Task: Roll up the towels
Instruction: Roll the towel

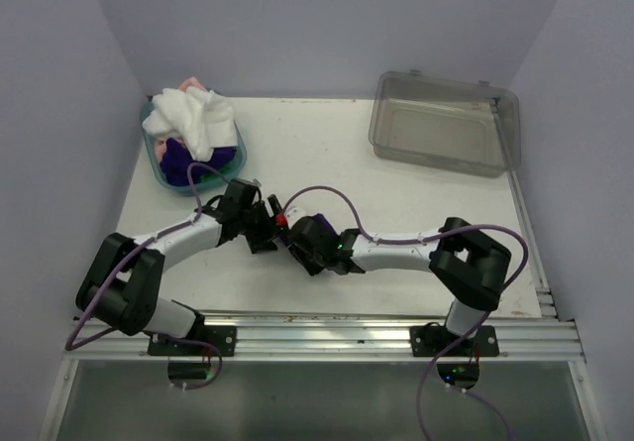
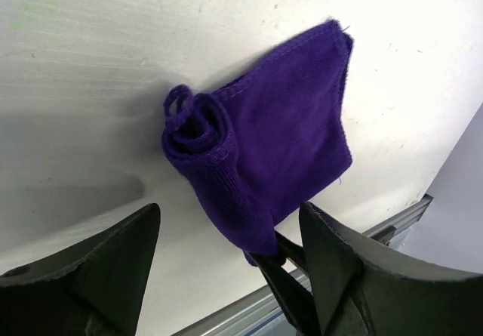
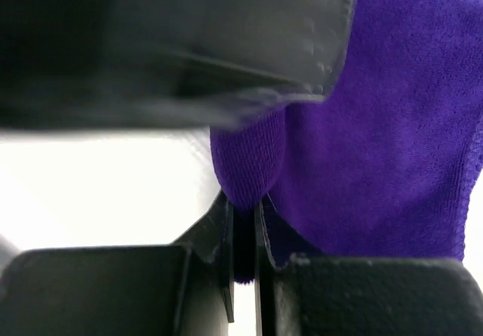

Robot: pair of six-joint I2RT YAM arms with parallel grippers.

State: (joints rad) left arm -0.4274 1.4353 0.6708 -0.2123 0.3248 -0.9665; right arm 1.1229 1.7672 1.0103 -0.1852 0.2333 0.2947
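Note:
A dark purple towel (image 2: 290, 124) lies on the white table, one side wound into a roll (image 2: 200, 143). My left gripper (image 2: 230, 219) is open, its fingers on either side of the roll's near end without touching it. My right gripper (image 3: 245, 223) is shut on the tip of that roll; its thin fingers (image 2: 283, 272) show in the left wrist view. From above, both grippers (image 1: 265, 225) (image 1: 295, 238) meet at the table's middle and hide this towel. A white towel (image 1: 198, 119), a peach-pink one (image 1: 193, 85) and another purple one (image 1: 178, 164) are heaped in the basket.
The teal basket (image 1: 157, 168) stands at the back left of the table. A clear grey plastic bin (image 1: 444, 122) stands at the back right. A metal rail (image 1: 327, 327) runs along the near edge, close to the rolled towel.

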